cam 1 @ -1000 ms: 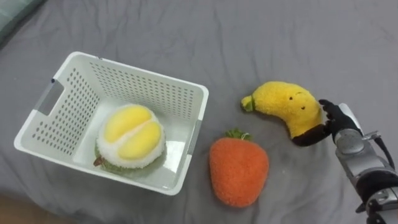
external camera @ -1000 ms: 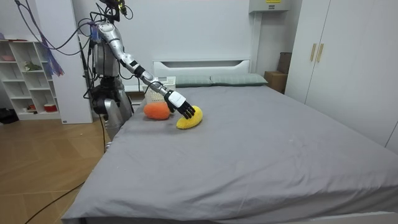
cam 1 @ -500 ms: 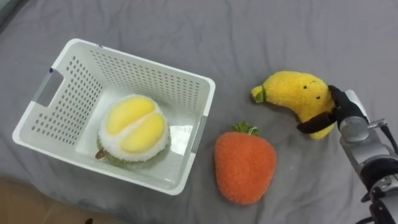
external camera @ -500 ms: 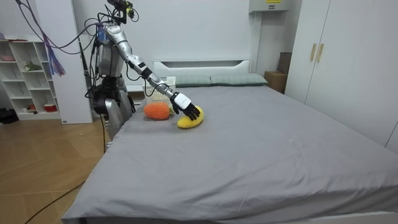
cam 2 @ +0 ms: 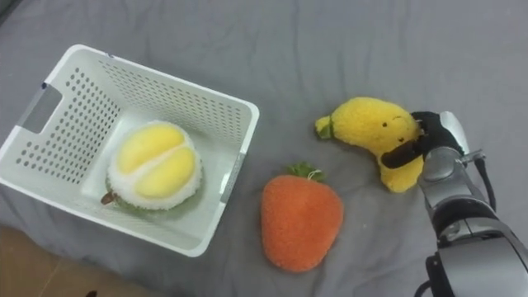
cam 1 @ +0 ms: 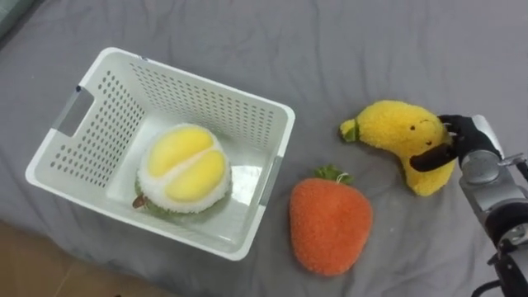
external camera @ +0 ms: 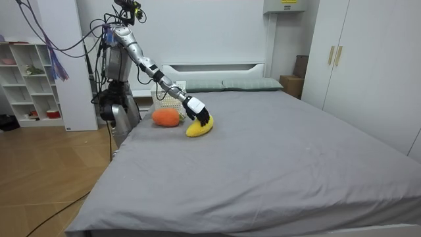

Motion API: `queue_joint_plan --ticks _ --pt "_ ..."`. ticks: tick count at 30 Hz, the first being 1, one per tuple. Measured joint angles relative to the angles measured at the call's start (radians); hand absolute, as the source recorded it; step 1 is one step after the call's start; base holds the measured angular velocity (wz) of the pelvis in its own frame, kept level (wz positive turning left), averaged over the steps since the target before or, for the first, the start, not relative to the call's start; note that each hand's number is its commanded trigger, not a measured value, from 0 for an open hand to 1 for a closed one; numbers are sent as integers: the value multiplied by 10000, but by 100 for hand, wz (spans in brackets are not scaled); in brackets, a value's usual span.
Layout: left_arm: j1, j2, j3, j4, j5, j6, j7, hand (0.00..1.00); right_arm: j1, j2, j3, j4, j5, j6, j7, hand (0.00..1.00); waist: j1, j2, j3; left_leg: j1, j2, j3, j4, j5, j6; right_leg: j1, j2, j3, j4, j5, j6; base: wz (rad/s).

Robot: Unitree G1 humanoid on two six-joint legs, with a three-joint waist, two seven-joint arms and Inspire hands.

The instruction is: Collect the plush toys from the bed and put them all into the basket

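A yellow plush banana [cam 1: 398, 138] [cam 2: 373, 127] [external camera: 199, 128] lies on the grey bed, right of centre. My right hand [cam 1: 456, 145] [cam 2: 426, 139] [external camera: 197, 110] has its dark fingers curled round the banana's near end. An orange plush strawberry [cam 1: 329, 226] [cam 2: 300, 219] [external camera: 166, 117] lies on the sheet between the banana and the basket. The white perforated basket [cam 1: 266, 172] [cam 2: 233, 164] sits at the left and holds a yellow and white plush durian [cam 1: 185, 166] [cam 2: 154, 169].
The grey bed sheet [cam 1: 346, 49] stretches away behind the toys. In the room view I stand at the bed's corner near the headboard, with white shelves [external camera: 29, 85] behind me and a white wardrobe [external camera: 365, 66] at the room view's right.
My right hand has closed more tightly round the banana's end and the banana has shifted a little. The whole eye view has drifted, so the camera moved.
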Motion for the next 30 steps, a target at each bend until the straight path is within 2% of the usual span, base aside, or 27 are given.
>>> queue_joint_plan --ticks 7,13,15,21,25,29,30 --pt "11 36 30 1 16 -3 -32 0 253 3 124 49 -450 28 284 100 -5 8 -6 5 -4 -5 23 18 -28 39 -13 -46 -6 0 0 1" --pt "15 236 3 6 -3 -6 -141 0 422 -13 361 40 -804 -8 293 100 -22 130 -33 3 -15 -75 189 18 -28 153 -35 -166 2 0 0 4" --pt "51 237 -37 21 -9 -9 -156 0 530 -36 452 42 -786 -53 258 100 -17 218 -82 38 -32 -122 203 18 -28 208 -57 -222 9 0 0 5" --pt "205 271 -191 8 11 -7 -162 0 1008 -59 705 113 -642 -132 154 100 -52 364 -130 198 -51 -257 283 18 -28 488 -62 -376 5 -1 0 8" --pt "390 307 -150 -10 37 -11 -161 0 1007 -81 625 118 -676 -136 153 100 -108 453 -172 258 -53 -241 302 18 -28 579 -69 -419 6 0 -1 2" --pt "655 330 129 -47 431 -7 -160 0 1009 -90 402 -790 -741 -122 160 100 -302 466 -207 436 -19 -49 250 18 -28 673 -55 -294 14 15 -26 -8" --pt "776 330 254 -93 433 -12 -160 0 1015 -111 308 -1198 -681 -95 164 100 -372 468 -248 551 -18 -17 228 18 -28 777 -59 -281 15 15 -26 -12"
